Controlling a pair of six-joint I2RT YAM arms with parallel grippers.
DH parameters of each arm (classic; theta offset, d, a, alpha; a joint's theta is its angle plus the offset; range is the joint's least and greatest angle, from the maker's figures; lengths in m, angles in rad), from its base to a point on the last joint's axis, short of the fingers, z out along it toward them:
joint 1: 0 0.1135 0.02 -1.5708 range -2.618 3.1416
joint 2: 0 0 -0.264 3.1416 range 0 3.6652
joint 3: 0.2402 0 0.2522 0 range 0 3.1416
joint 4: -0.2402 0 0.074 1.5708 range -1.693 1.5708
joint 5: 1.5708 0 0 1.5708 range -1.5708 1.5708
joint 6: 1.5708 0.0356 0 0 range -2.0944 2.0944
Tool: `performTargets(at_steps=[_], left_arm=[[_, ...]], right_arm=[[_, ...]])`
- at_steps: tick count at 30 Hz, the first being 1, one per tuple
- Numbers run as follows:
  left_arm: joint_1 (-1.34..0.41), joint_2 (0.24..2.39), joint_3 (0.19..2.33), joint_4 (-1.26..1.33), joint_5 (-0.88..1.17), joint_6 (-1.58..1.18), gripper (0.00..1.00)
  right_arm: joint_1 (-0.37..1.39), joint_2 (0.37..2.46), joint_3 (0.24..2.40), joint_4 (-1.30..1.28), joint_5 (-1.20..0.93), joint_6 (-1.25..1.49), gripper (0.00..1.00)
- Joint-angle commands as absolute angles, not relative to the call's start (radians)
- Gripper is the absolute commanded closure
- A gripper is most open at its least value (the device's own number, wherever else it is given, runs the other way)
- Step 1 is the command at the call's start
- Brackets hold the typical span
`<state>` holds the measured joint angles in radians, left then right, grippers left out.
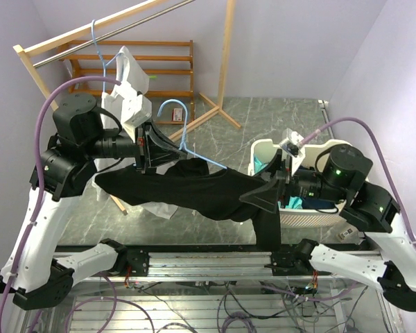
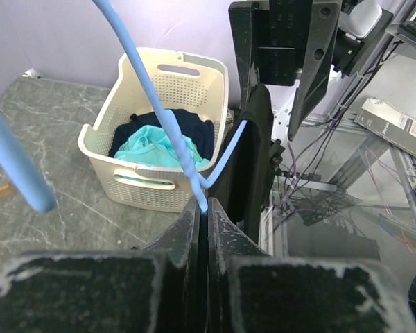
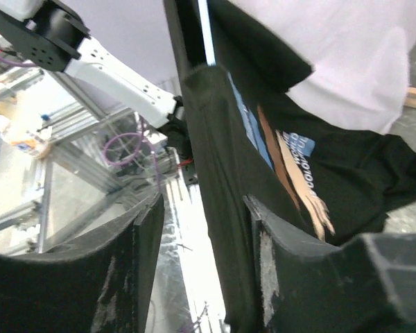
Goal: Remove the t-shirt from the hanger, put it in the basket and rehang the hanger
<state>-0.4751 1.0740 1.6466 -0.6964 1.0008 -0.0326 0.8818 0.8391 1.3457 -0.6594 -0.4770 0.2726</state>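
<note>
Your left claw (image 2: 206,207) pinches the blue hanger (image 2: 158,104), lower centre; your right claw (image 3: 204,202) sits spread around the black t-shirt (image 3: 347,166).

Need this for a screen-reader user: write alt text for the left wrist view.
Left gripper shut on the neck of a light blue hanger, a black t-shirt hanging beyond it. A cream laundry basket with dark and teal clothes sits behind.
</note>
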Motion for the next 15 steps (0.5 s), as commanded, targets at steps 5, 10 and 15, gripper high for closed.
performTargets(at_steps=[5,10,15], left_arm=[[-0.480,1.034,1.694,-0.666,0.966,-0.047,0.93],[-0.480,1.025,1.689,-0.647,0.961,-0.064,0.93],[-0.480,1.017,1.696,-0.647,0.950,-0.071,0.93]], right_arm=[[0.881,0.693,1.278,-0.706,-0.366,0.285,0.48],[0.881,0.648,1.264,-0.728,-0.326,0.294,0.48],[0.881,0.630,1.232,-0.743,-0.320,0.300,0.71]])
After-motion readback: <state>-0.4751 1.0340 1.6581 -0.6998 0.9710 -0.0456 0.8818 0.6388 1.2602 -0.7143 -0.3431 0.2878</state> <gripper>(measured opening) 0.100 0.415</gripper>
